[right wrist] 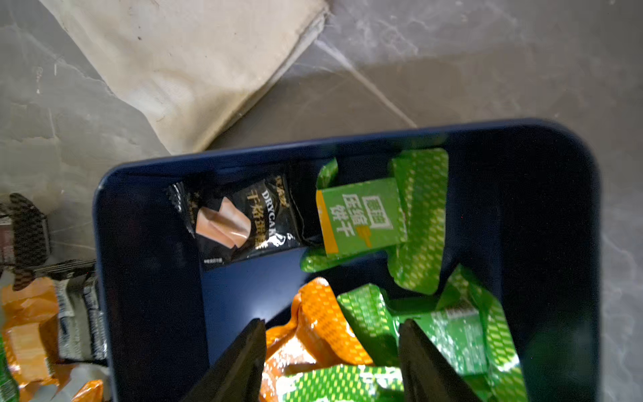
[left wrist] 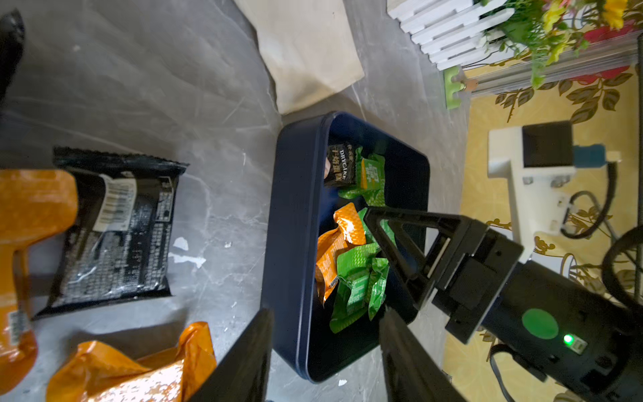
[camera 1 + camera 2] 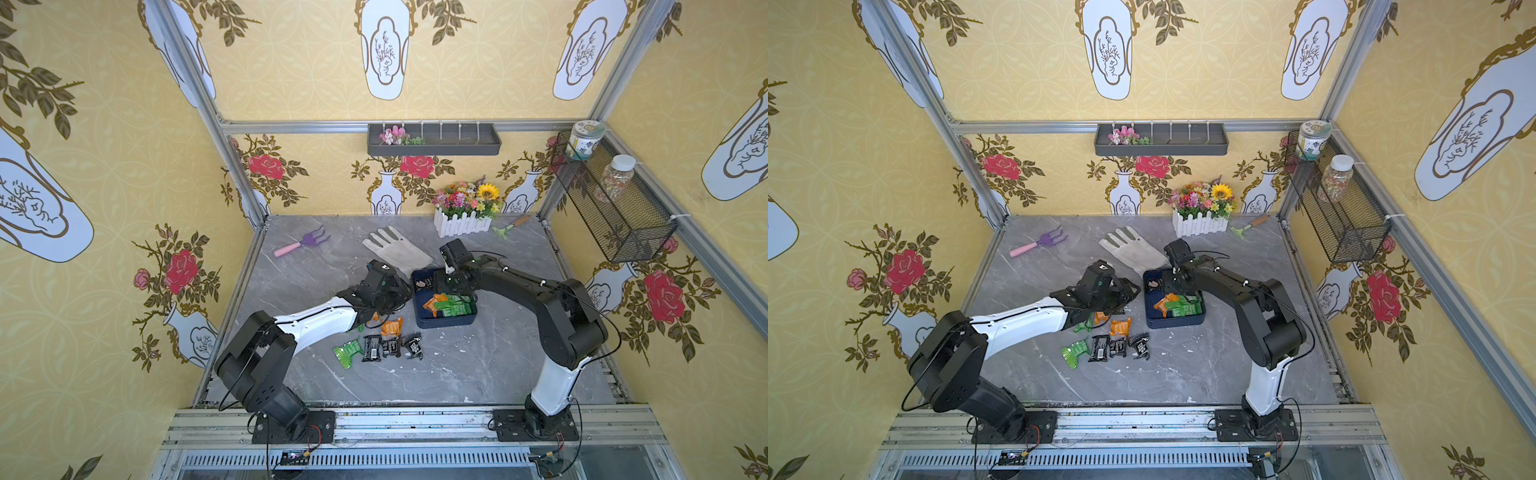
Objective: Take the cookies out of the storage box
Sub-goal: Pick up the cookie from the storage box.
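Step in hand: pickup from the storage box (image 3: 446, 322), right of centre on the desk (image 3: 478, 365). Right gripper (image 1: 330, 323) hangs over orange and green cookies (image 1: 348, 334) inside, jaws spread, empty. Left gripper (image 2: 327, 311), jaws likewise spread, sits left of the box. Next, probably: descend, pinch one packet, lift clear.

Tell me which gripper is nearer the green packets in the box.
Right. The right gripper hangs open over the green packets inside the storage box; the left gripper hovers outside its wall, over the table.
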Action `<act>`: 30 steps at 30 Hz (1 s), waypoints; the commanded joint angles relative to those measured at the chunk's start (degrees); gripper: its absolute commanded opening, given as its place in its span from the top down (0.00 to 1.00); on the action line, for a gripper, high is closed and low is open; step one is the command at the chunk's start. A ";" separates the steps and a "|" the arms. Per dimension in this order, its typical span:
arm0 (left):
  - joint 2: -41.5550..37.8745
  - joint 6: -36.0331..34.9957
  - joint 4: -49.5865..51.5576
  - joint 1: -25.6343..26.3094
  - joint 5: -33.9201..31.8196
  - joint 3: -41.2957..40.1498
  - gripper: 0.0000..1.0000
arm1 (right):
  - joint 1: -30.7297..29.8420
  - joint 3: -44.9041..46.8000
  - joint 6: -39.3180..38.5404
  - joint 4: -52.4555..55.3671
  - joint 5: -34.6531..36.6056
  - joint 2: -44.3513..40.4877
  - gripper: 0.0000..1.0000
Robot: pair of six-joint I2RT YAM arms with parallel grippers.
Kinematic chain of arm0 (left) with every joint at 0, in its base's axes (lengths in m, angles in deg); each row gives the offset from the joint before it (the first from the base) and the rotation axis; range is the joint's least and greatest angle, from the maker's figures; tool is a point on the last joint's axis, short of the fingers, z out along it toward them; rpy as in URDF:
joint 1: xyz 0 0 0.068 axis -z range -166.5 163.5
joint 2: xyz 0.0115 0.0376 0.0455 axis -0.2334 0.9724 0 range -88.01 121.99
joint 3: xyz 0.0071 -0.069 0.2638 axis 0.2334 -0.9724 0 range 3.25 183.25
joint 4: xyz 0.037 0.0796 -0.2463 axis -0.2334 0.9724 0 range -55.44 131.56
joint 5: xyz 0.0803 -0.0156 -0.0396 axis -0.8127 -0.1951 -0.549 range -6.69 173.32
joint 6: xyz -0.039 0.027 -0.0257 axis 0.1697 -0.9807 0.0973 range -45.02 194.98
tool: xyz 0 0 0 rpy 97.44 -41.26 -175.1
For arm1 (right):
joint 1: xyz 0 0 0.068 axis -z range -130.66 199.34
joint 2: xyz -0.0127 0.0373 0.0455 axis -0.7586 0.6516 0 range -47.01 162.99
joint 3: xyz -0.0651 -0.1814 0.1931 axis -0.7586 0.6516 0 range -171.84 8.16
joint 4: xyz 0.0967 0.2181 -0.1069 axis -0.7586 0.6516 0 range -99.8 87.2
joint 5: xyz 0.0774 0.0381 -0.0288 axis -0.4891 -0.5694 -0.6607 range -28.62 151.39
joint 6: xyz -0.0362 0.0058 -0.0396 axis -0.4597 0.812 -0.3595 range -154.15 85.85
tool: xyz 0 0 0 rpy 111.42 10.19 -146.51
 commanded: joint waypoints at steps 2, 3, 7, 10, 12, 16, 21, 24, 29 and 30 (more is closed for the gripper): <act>2.05 2.24 -2.49 0.80 1.62 -0.74 0.49 | 0.03 -3.87 -8.10 2.48 1.82 3.65 0.36; 2.26 2.38 -2.81 0.91 1.69 -0.87 0.49 | 0.05 -4.50 -8.59 2.54 2.13 4.22 0.36; 3.06 2.43 -3.48 1.28 1.96 -1.20 0.53 | 0.12 -7.21 -9.92 3.97 4.43 6.27 0.36; 3.52 2.50 -3.66 1.45 2.16 -1.47 0.56 | 0.50 -7.37 -9.64 3.29 4.48 6.27 0.37; 3.89 2.63 -3.88 1.53 2.29 -1.62 0.57 | 1.02 -7.47 -9.27 3.10 4.70 6.44 0.38; 4.74 3.36 -5.42 1.59 3.44 -2.27 0.60 | 2.12 -8.28 -8.96 3.23 3.84 7.81 0.39; 5.65 3.46 -5.77 1.72 3.68 -1.93 0.62 | 2.55 -9.28 -9.05 2.98 2.36 9.52 0.39; 6.01 3.49 -5.78 1.76 3.78 -1.76 0.64 | 2.83 -9.98 -9.22 3.05 1.91 10.64 0.38; 6.35 3.55 -5.69 1.81 3.92 -1.84 0.65 | 3.17 -10.92 -9.35 3.51 1.86 12.24 0.42; 6.36 3.61 -5.71 1.81 3.87 -1.79 0.65 | 3.24 -11.03 -9.32 3.58 1.77 12.39 0.43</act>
